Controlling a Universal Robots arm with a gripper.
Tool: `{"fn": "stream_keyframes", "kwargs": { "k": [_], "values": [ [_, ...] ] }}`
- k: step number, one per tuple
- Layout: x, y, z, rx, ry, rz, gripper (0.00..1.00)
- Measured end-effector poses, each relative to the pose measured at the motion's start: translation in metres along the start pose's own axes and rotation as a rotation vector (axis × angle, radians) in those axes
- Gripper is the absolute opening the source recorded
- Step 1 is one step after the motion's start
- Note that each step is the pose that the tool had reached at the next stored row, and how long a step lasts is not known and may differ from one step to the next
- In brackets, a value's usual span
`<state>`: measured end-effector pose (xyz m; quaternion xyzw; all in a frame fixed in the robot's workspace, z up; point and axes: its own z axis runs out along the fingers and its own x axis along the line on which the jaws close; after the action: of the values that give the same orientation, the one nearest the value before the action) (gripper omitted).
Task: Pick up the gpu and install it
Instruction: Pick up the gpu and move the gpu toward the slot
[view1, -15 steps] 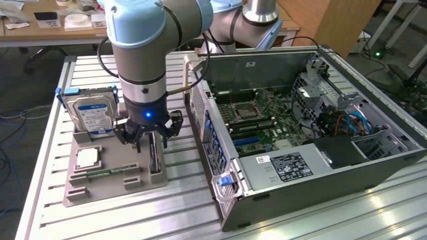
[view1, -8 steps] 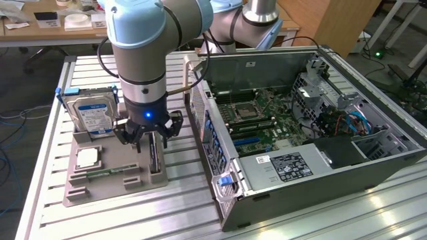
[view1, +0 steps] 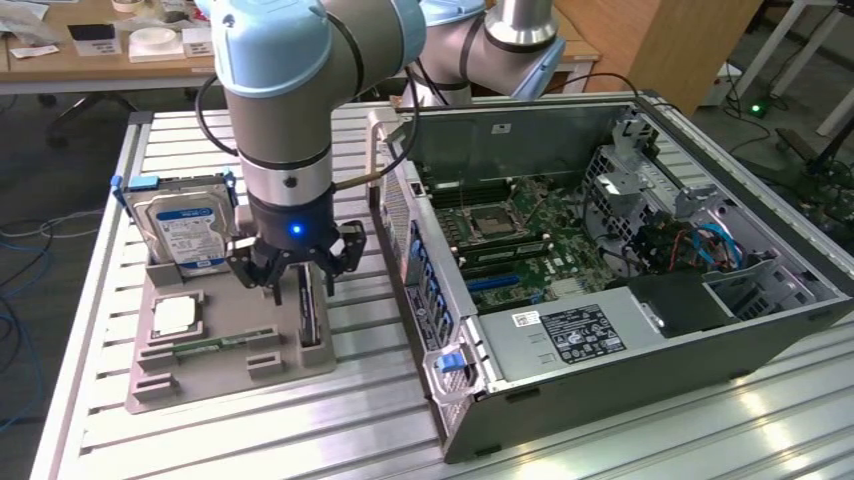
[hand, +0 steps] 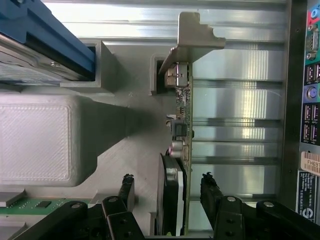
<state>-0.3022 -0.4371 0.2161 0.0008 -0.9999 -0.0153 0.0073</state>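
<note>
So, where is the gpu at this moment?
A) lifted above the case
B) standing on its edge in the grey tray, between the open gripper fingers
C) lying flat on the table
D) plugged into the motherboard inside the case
B: the gpu stands on edge in a slot of the grey tray, and the gripper straddles it with a gap on each side.

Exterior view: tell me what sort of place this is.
Probably a robotics lab bench for computer assembly: a robot arm over a slatted metal table, an open computer case, and a parts tray holding a hard drive.
</note>
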Motion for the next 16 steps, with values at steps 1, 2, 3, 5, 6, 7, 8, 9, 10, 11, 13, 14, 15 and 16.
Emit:
{"fn": "stream_keyframes", "kwargs": {
  "k": [1, 2, 3, 5, 6, 7, 8, 9, 10, 11, 13, 14, 15, 16],
  "values": [
    [0.0, 0.0003, 0.0002, 0.0001, 0.0001, 0.0, 0.65],
    [0.0, 0.0005, 0.0004, 0.0002, 0.0002, 0.0, 0.65],
    [0.0, 0.0006, 0.0007, 0.0003, 0.0003, 0.0, 0.65],
    [0.0, 0.0007, 0.0018, 0.0001, 0.0002, 0.0, 0.65],
    [0.0, 0.0008, 0.0024, 0.0001, 0.0001, 0.0, 0.65],
    [0.0, 0.0009, 0.003, 0.0002, 0.0002, 0.0, 0.65],
    [0.0, 0.001, 0.0038, 0.0001, 0.0001, 0.0, 0.65],
    [0.0, 0.0012, 0.0046, 0.0001, 0.0002, 0.0, 0.65],
    [0.0, 0.0013, 0.0054, 0.0001, 0.0002, 0.0, 0.65],
    [0.0, 0.0015, 0.0061, 0.0002, 0.0002, 0.0, 0.65],
    [-0.0001, 0.0017, 0.0072, 0.0001, 0.0002, 0.0, 0.65],
    [0.0, 0.0017, 0.0076, 0.0002, 0.0003, 0.0, 0.65],
    [0.0, 0.0017, 0.0077, 0.0003, 0.0004, 0.0, 0.65],
    [0.0, 0.0018, 0.0077, 0.0004, 0.0005, 0.0, 0.65]
  ]
}}
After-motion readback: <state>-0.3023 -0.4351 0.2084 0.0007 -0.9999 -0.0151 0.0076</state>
